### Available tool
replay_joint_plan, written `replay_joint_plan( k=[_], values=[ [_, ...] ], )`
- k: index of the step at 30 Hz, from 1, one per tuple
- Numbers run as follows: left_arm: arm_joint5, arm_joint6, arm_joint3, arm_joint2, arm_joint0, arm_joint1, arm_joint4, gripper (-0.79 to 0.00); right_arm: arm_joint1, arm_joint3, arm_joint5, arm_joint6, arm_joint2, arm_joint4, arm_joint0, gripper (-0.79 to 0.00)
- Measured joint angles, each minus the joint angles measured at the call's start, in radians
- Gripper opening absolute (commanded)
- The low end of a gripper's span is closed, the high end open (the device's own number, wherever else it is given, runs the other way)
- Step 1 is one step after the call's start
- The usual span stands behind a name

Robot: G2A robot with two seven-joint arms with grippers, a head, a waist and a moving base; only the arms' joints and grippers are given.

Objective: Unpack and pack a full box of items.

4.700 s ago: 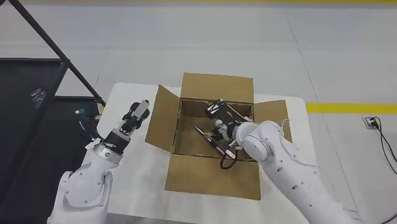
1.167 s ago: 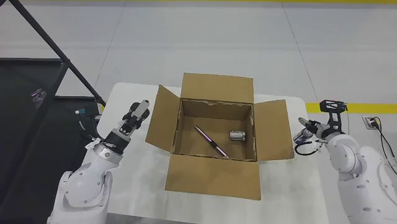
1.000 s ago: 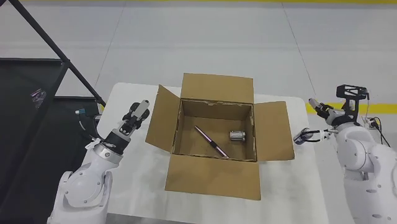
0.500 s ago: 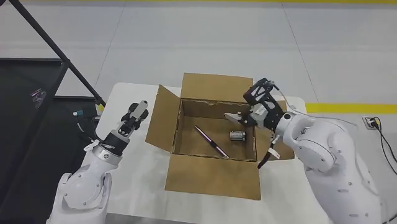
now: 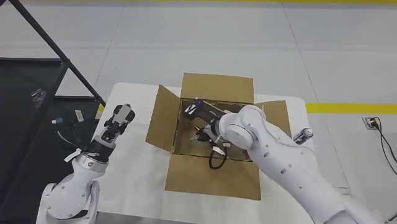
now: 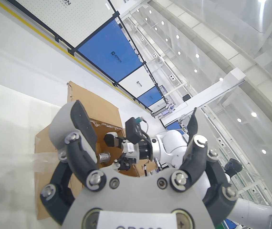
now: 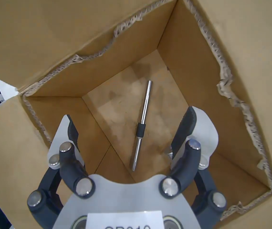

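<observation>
An open cardboard box [image 5: 214,177] stands in the middle of the white table [image 5: 133,162]. On its floor lies a silver pen [image 7: 142,110] with a black band. My right gripper [image 7: 130,120] hangs open inside the box mouth, directly above the pen, with one finger on each side of it and nothing held. In the top view the right gripper [image 5: 200,131] is over the box's left half. My left gripper [image 5: 121,115] stands open and empty over the table left of the box [image 6: 95,106], pointing upward and past it.
A small dark cylindrical item [image 5: 305,134] lies on the table near its right edge, beyond the box's right flap [image 5: 273,137]. All the box flaps are folded outward. A black frame and a dark surface [image 5: 37,100] border the table on the left.
The right arm set an item down at the table's right edge, then swung back across the box; its gripper now hangs over the pen. The left arm has drawn back to the left.
</observation>
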Motion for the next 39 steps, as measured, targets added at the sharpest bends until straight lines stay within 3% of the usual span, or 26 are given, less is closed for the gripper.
replay_joint_plan(
  k=[8,18,21,22,23,35,38,39],
  values=[
    [-0.005,-0.006,-0.002,-0.008,0.007,0.003,-0.008,0.000,-0.075,0.229,0.038,0.031,-0.089,0.045,0.072,0.000],
    [-0.005,-0.006,-0.002,-0.008,0.007,0.003,-0.007,0.000,-0.140,0.390,0.123,-0.010,-0.152,-0.002,0.083,-0.154],
    [-0.005,-0.006,-0.002,-0.008,0.007,0.003,-0.007,0.000,-0.158,0.436,0.139,-0.029,-0.164,-0.014,0.084,-0.259],
    [-0.005,-0.006,-0.002,-0.008,0.007,0.003,-0.007,0.000,-0.163,0.449,0.141,-0.038,-0.165,-0.012,0.084,-0.366],
    [-0.005,-0.006,-0.002,-0.008,0.007,0.003,-0.007,0.000,-0.169,0.468,0.146,-0.051,-0.167,-0.014,0.084,-0.403],
    [-0.005,-0.006,-0.002,-0.008,0.007,0.003,-0.007,0.000,-0.227,0.601,0.123,-0.096,-0.170,0.008,0.087,-0.406],
    [-0.005,-0.006,-0.002,-0.008,0.007,0.003,-0.007,0.000,-0.238,0.625,0.113,-0.099,-0.170,0.009,0.090,-0.459],
    [-0.005,-0.006,-0.002,-0.008,0.007,0.003,-0.007,0.000,-0.241,0.632,0.111,-0.100,-0.170,0.009,0.091,-0.517]
  ],
)
